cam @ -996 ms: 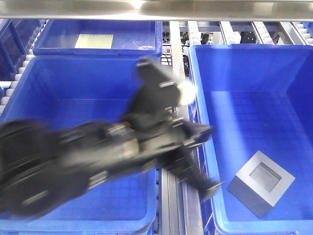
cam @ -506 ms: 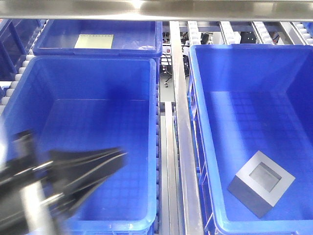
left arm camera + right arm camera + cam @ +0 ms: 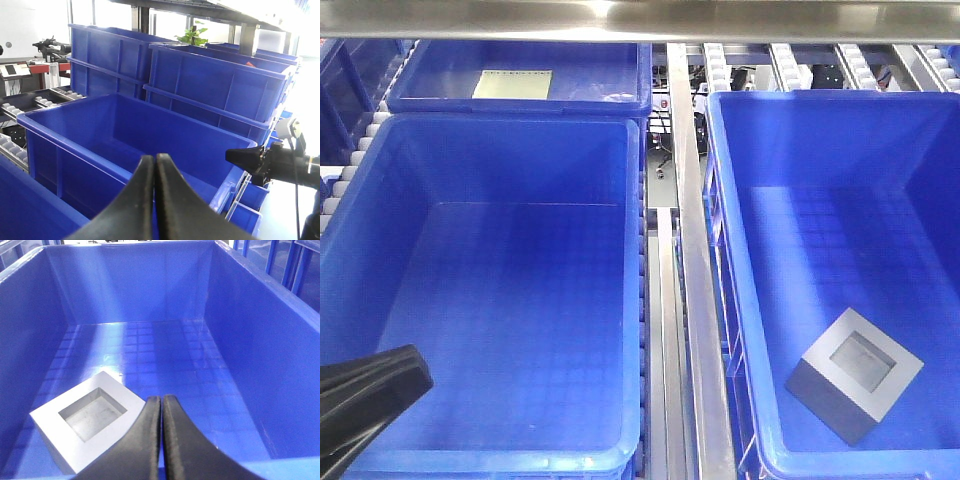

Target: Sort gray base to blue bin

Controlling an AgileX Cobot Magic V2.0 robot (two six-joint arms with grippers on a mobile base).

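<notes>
The gray base [image 3: 855, 375] lies on the grid floor of the right-hand blue bin [image 3: 732, 210], near its front, recessed window up. In the right wrist view the base [image 3: 85, 425] sits just left of my right gripper [image 3: 161, 400], which is shut and empty above the near part of the bin [image 3: 165, 350]. My left gripper [image 3: 154, 159] is shut and empty, facing stacked bins to the side. Only a black part of the left arm [image 3: 365, 395] shows at the front view's bottom-left corner.
A second large blue bin [image 3: 510, 300] stands on the left. A smaller blue bin with a pale yellow sheet [image 3: 515, 85] is behind it. A metal rail [image 3: 685, 250] runs between the bins. Stacked blue bins [image 3: 220, 85] and a black device [image 3: 260, 160] show sideways.
My left arm has swept from over the middle rail down and to the left, almost out of the front view. The gray base has not moved.
</notes>
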